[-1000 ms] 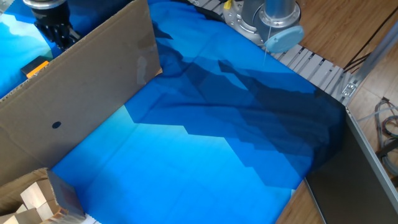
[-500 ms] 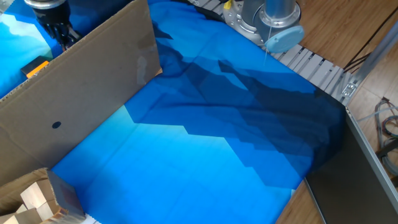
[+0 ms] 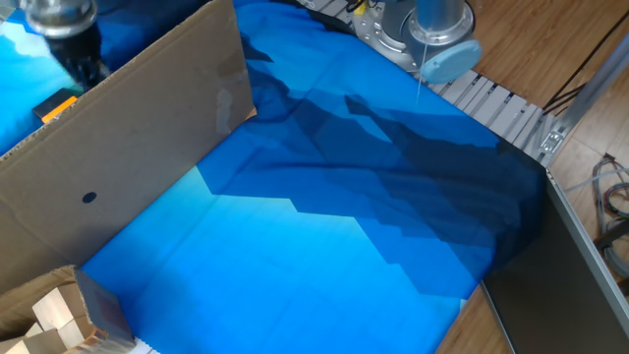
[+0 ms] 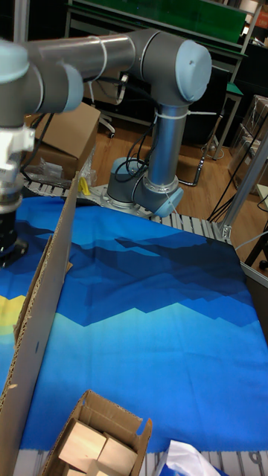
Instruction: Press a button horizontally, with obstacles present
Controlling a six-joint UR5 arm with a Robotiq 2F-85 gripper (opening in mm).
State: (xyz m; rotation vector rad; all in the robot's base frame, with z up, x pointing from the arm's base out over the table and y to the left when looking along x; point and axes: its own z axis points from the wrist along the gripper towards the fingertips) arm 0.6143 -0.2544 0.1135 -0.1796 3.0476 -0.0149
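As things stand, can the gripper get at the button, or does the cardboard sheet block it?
Probably yes. The gripper hangs on the far side of the cardboard sheet, the same side as the button, just above and behind it, with nothing visible between them.

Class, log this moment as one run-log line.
tool: beyond cardboard sheet, above button | fingers: unclear | button contact: none seen

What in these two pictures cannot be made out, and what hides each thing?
1. The button: fixed view shows only a black top and an orange strip; the cardboard sheet covers the rest. In the tall view it is not visible.
2. The pincer: blurred and cut by the top edge in the fixed view; in the tall view cut by the left edge, so its fingertips cannot be seen.
3. The wooden blocks: cut off by the bottom edge in both views.
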